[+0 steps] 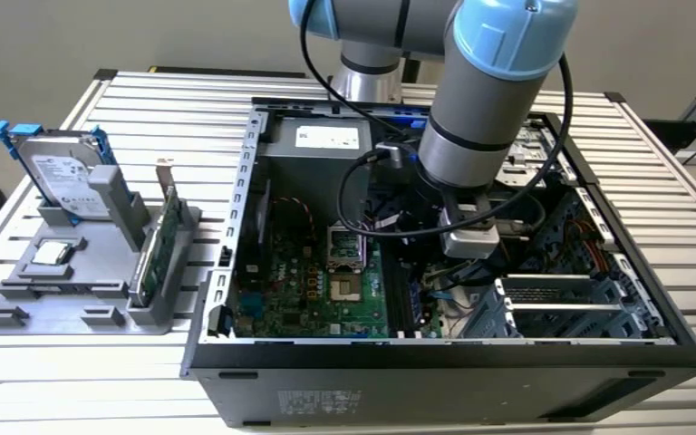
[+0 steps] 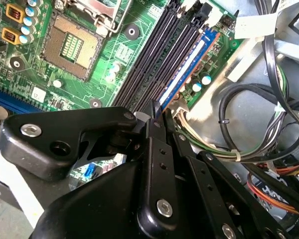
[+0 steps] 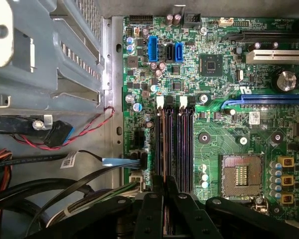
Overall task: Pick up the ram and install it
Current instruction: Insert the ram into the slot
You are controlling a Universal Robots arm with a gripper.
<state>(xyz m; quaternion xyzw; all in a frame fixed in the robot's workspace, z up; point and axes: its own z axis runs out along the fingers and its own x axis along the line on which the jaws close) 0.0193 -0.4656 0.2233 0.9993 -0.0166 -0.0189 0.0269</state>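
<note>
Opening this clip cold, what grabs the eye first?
The blue-and-grey arm reaches down into the open computer case, its gripper right over the memory slots, where the ram stands in an outer slot. On the exterior view's left, a grey holder carries a hard drive and green card.

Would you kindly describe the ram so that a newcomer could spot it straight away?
Look inside the open computer case at the green motherboard and find its bank of dark memory slots beside the processor socket. The ram stands in the outermost slot, next to the board's edge, just ahead of the gripper; unlike the bare slots beside it, it shows a pale-bluish label.
</note>
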